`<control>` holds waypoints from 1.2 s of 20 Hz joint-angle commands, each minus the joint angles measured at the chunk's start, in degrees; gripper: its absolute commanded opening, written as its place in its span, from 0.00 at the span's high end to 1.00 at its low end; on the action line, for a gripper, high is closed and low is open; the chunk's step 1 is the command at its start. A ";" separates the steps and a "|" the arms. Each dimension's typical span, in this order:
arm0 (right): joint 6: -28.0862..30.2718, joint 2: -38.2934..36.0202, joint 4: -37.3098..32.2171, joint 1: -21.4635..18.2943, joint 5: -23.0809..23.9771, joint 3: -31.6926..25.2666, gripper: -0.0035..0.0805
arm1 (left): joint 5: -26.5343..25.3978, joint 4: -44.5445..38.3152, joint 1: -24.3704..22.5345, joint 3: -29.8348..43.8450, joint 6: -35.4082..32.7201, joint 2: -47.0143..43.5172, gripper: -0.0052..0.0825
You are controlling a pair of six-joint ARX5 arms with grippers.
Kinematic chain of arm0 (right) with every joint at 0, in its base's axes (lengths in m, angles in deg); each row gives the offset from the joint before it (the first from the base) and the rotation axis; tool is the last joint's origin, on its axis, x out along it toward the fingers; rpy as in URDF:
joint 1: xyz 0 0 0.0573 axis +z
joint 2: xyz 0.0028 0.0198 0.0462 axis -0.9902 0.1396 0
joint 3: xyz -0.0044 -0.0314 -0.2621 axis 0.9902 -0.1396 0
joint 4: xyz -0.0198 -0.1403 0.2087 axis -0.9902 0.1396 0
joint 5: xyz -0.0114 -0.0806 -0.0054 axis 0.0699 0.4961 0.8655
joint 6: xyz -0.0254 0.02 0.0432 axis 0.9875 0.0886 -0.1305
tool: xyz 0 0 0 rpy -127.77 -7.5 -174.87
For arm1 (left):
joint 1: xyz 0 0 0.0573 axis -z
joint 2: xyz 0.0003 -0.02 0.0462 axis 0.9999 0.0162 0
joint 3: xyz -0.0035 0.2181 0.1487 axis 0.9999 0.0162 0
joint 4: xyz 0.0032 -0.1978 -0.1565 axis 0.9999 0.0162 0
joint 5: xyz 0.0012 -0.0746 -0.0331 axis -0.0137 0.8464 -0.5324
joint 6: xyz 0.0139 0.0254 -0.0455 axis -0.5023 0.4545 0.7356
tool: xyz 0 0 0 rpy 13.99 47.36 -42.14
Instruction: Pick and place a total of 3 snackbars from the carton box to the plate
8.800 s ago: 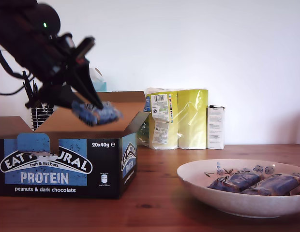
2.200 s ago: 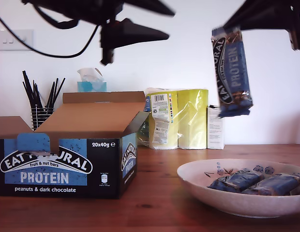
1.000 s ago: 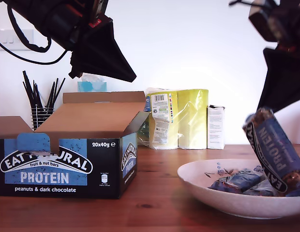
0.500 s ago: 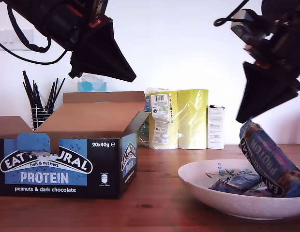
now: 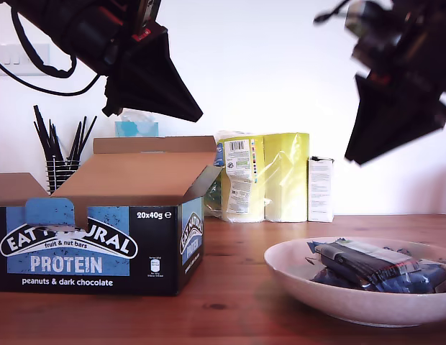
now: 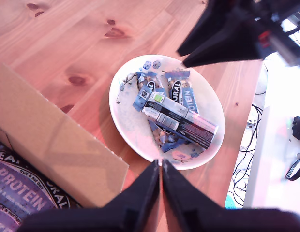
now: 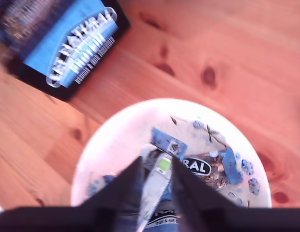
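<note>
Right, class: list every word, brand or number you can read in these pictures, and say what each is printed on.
"EAT NATURAL", partly hidden by a flap: carton box front.
"fruit & nut bars": same front.
"PROTEIN": same front.
"peanuts & dark chocolate": same front.
"20x40g": same front.
"PROTEIN": snackbars in the box in the first wrist view.
"URAL", "PROTEIN": snackbars in the plate.
Yellow pack label, white carton and the top bar's back label: too small to read.

Three snackbars [image 6: 181, 121] in dark blue-and-black wrappers lie piled in the flower-patterned plate [image 5: 309, 284], the top one label-side up. The black-and-blue carton box [image 5: 101, 244] stands open, well apart.
</note>
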 commanded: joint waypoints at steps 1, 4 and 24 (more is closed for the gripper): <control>-0.22 -3.39 0.48 0.15 0.66 1.05 0.97 | -1.14 -0.44 0.09 0.61 -1.88 -0.02 0.96; -0.28 -7.96 0.02 0.15 1.79 0.68 0.97 | -3.82 -1.01 -0.66 0.61 -4.92 -0.02 0.96; -12.90 -52.11 -21.29 0.74 21.94 -25.99 0.97 | -25.88 -31.93 -13.51 34.10 6.32 -40.76 0.96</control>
